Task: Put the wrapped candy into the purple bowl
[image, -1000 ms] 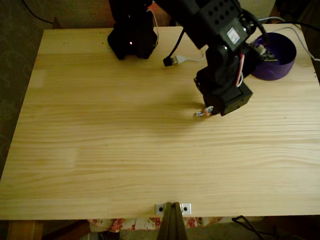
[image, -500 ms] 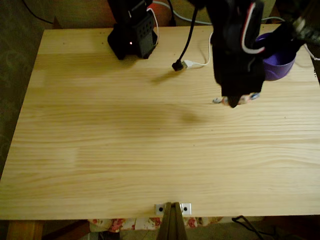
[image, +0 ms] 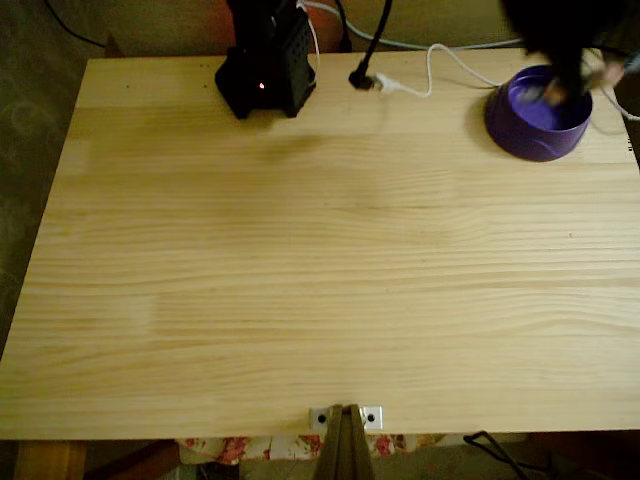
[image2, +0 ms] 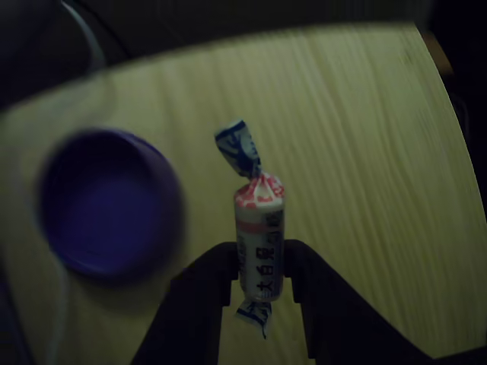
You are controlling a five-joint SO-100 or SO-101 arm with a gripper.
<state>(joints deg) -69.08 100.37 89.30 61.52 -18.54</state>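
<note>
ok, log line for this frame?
phase: carry | gripper: shut on wrapped candy | purple bowl: empty, candy not yet released

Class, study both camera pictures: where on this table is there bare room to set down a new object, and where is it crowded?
The table is bare from the front edge, by the metal bracket, up to the back strip. That strip is crowded: arm base, USB cable, purple bowl, and the end effector holding the wrapped candy.

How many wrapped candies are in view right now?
1. The candy is clamped upright in the claw, in the air beside the purple bowl. None lies on the table.
</note>
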